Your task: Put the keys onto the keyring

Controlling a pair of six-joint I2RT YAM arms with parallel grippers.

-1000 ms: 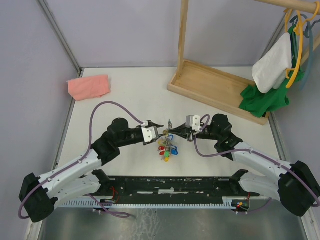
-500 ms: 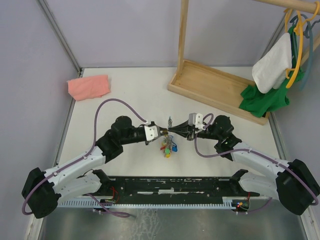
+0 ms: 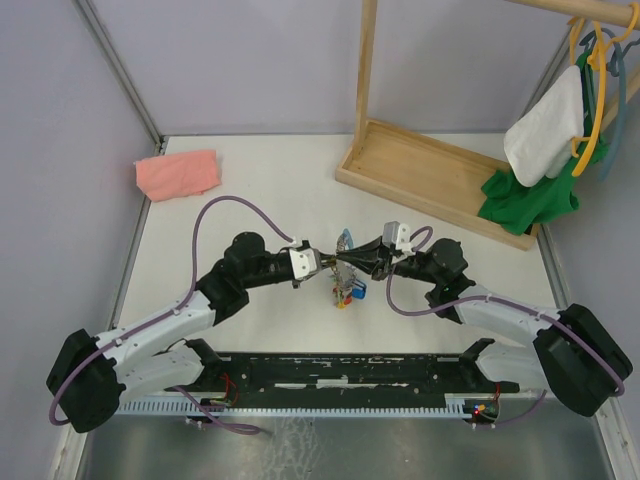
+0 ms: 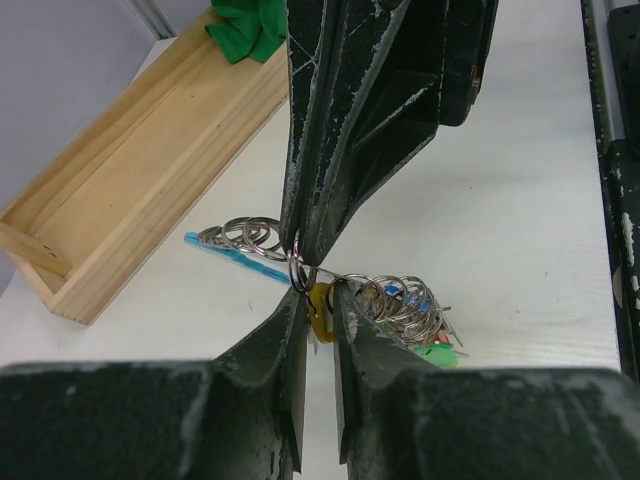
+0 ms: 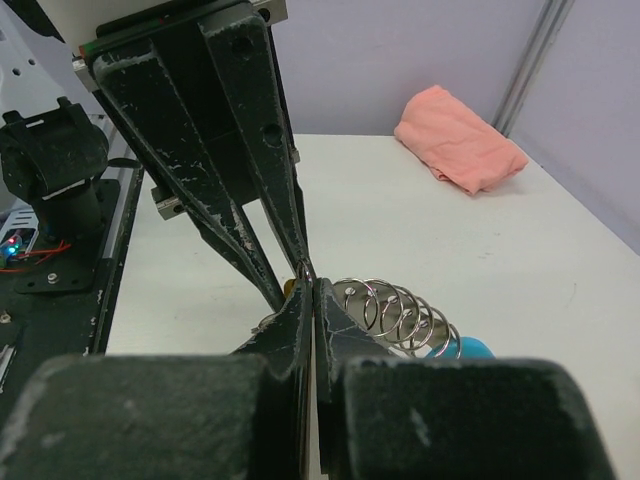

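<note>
In the top view my two grippers meet tip to tip over the middle of the table. My right gripper (image 3: 341,260) (image 5: 313,285) is shut on the thin wire of the keyring (image 4: 297,272). The bunch of coloured keys (image 3: 347,292) and small rings (image 4: 400,300) hangs below it, and the light-blue tag (image 3: 345,240) (image 5: 460,348) sticks out behind. My left gripper (image 3: 322,262) (image 4: 320,292) has its jaws nearly together round the tan-yellow key head (image 4: 320,308), right by the ring. The green key head (image 4: 440,352) lies among the bunch.
A wooden rack base (image 3: 430,175) (image 4: 120,190) stands at the back right, with green cloth (image 3: 530,200) and hangers by its far end. A pink cloth (image 3: 177,173) (image 5: 460,140) lies at the back left. A black rail (image 3: 340,372) runs along the near edge.
My left jaws have narrowed onto the yellow key head. The two grippers have stayed tip to tip. The bunch has bunched up and shifted right, and the blue tag has swung up.
</note>
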